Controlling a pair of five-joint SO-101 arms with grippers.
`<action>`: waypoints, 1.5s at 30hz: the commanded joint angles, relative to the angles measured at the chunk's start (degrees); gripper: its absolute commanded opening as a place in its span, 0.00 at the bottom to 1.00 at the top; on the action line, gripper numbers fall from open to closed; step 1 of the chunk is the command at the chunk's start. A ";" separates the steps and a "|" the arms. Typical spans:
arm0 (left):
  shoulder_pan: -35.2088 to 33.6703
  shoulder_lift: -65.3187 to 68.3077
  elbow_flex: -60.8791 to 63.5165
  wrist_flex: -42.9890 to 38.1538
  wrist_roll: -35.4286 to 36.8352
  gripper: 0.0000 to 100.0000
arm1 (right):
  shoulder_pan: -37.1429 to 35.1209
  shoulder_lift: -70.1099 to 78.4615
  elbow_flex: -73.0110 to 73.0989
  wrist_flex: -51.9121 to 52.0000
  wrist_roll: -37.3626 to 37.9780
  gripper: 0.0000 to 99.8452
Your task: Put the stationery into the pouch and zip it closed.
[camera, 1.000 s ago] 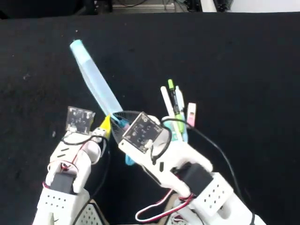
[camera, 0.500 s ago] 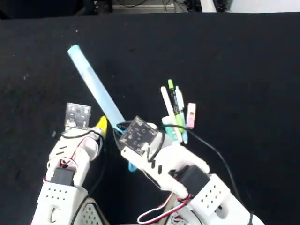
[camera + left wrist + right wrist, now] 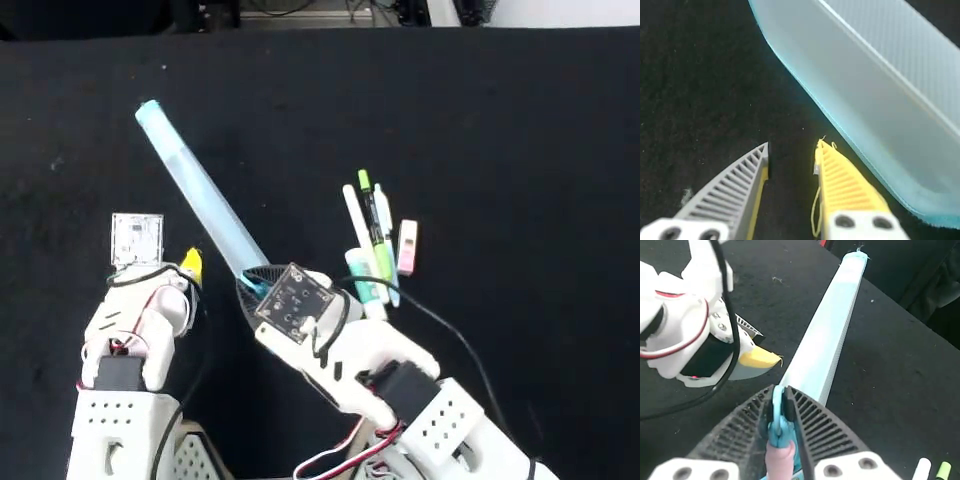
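Note:
The pouch (image 3: 200, 190) is a long, pale blue translucent sleeve lying diagonally on the black table (image 3: 520, 130). My right gripper (image 3: 250, 286) is shut on its near end; in the right wrist view the black fingers (image 3: 805, 415) pinch a blue tab at the right gripper (image 3: 780, 392), with the pouch (image 3: 827, 335) stretching away. My left gripper (image 3: 190, 266) stands open and empty just left of the pouch. Its grey and yellow fingers bracket bare table at the left gripper (image 3: 792, 147), beside the pouch (image 3: 870, 85). Several pens (image 3: 370, 240) and a pink-white eraser (image 3: 408, 246) lie right of the right arm.
The left arm's gripper (image 3: 752, 360) shows close beside the pouch in the right wrist view. A black cable (image 3: 440, 320) trails over the right arm. Open black table surrounds the pouch on the far and right sides.
The left gripper has pulled back to the left, away from the pouch's near end. The pouch's far end has swung slightly left, and the right gripper has shifted a little nearer.

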 commanded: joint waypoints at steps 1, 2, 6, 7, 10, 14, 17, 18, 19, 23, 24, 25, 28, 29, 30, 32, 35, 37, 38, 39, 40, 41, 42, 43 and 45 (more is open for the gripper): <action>-0.48 0.09 -5.14 1.67 -0.18 0.16 | 1.32 0.48 -1.98 7.74 0.26 0.01; -0.48 0.09 -5.23 1.58 -0.18 0.16 | 1.32 0.48 -3.74 10.11 0.26 0.01; -0.04 0.09 -5.23 1.41 -0.18 0.16 | 1.32 0.48 -9.27 16.53 0.26 0.01; -0.04 0.09 -5.23 1.41 -0.18 0.16 | 1.32 0.48 -9.63 16.70 0.26 0.01; -0.04 0.09 -5.23 1.41 -0.18 0.16 | 1.32 0.40 -10.07 16.53 0.26 0.01; -0.04 0.09 -5.32 1.41 -0.18 0.16 | 1.32 0.40 -11.21 17.32 0.26 0.01; -0.04 0.09 -5.41 1.41 -0.18 0.16 | 1.32 0.40 -13.67 20.31 0.26 0.01; -0.04 0.09 -5.41 1.41 -0.18 0.16 | 1.32 0.40 -14.90 21.19 0.26 0.01; -0.04 0.09 -5.41 1.41 -0.18 0.16 | 1.32 0.40 -15.78 21.80 0.26 0.01; 0.04 0.09 -5.32 1.32 -0.18 0.16 | 1.32 0.40 -16.48 21.89 0.26 0.01; 0.04 0.09 -5.32 1.32 -0.18 0.16 | 1.32 0.40 -16.75 21.89 0.26 0.01; 0.04 0.09 -5.32 1.32 -0.18 0.16 | 1.32 0.40 -16.92 21.89 0.26 0.01; 0.04 0.09 -5.23 1.32 -0.18 0.16 | 1.32 0.40 -17.27 20.66 0.26 0.01; 0.04 0.09 -5.23 1.32 -0.18 0.16 | 1.32 0.40 -17.36 20.57 0.26 0.01; 0.04 0.09 -5.23 1.32 -0.18 0.16 | 1.32 0.40 -17.36 20.48 0.26 0.01; 0.04 0.09 -5.14 1.32 -0.18 0.16 | 1.32 0.40 -17.54 20.31 0.26 0.01; 0.13 0.09 -5.14 1.23 -0.18 0.16 | 1.32 0.40 -19.38 20.40 0.26 0.01; 0.13 0.09 -4.97 0.97 -0.18 0.16 | 1.32 0.40 -21.49 20.40 0.26 0.01; 0.13 0.09 -4.79 0.35 -0.18 0.16 | 1.32 0.40 -22.46 20.40 0.26 0.01; 0.13 0.09 -4.44 -0.09 -0.18 0.16 | 1.32 0.40 -23.08 20.40 0.26 0.01; 0.13 0.09 -4.00 -0.70 -0.18 0.16 | 1.32 0.40 -23.52 20.31 0.26 0.01; 0.13 0.09 -3.56 -1.41 -0.18 0.16 | 1.32 0.40 -23.69 20.31 0.26 0.01; 0.13 0.09 -3.30 -1.85 -0.18 0.16 | 1.32 0.40 -23.69 20.31 0.26 0.01; 0.13 0.09 -3.12 -1.93 -0.18 0.16 | 1.32 0.40 -23.34 20.31 0.26 0.01; 0.13 0.09 -3.12 -1.85 -0.18 0.16 | 1.32 0.48 -21.49 20.31 0.26 0.01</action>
